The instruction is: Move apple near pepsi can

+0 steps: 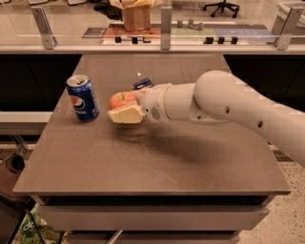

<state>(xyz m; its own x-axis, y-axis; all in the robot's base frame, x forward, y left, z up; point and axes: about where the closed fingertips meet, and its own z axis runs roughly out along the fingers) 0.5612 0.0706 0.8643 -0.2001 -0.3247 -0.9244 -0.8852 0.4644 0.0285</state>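
Note:
The pepsi can [83, 98] stands upright at the left of the grey table [152, 162]. It is blue with the red, white and blue logo and a silver top. My gripper [123, 107] reaches in from the right on a white arm and is shut on the red-orange apple [121, 100]. It holds the apple low over the table, just right of the can with a small gap between them. One cream finger [125, 115] lies under the apple; the other is hidden behind it.
A small dark blue packet [143, 84] lies on the table behind the gripper. A glass-railed counter [162, 28] with a brown cardboard box [136, 14] runs along the back. The table's front edge is near the bottom of the view.

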